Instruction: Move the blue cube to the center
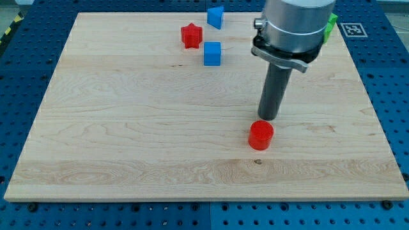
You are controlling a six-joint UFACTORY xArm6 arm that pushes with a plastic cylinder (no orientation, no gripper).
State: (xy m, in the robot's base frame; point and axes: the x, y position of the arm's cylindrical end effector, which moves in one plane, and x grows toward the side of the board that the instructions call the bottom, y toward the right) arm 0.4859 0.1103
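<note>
The blue cube (212, 53) sits on the wooden board (128, 128) near the view's top, a little right of the board's middle line. My tip (268, 117) is lower and to the right of it, well apart, and stands just behind a red cylinder (261, 135), close to or touching it. A red star-shaped block (191, 35) lies just up and left of the blue cube. A second blue block (215, 17), of an irregular shape, lies at the board's top edge.
A green block (331, 27) shows partly behind the arm's grey body (295, 25) at the view's top right. The board lies on a blue perforated table (390, 76). A black-and-white marker tag (350, 29) is at the top right.
</note>
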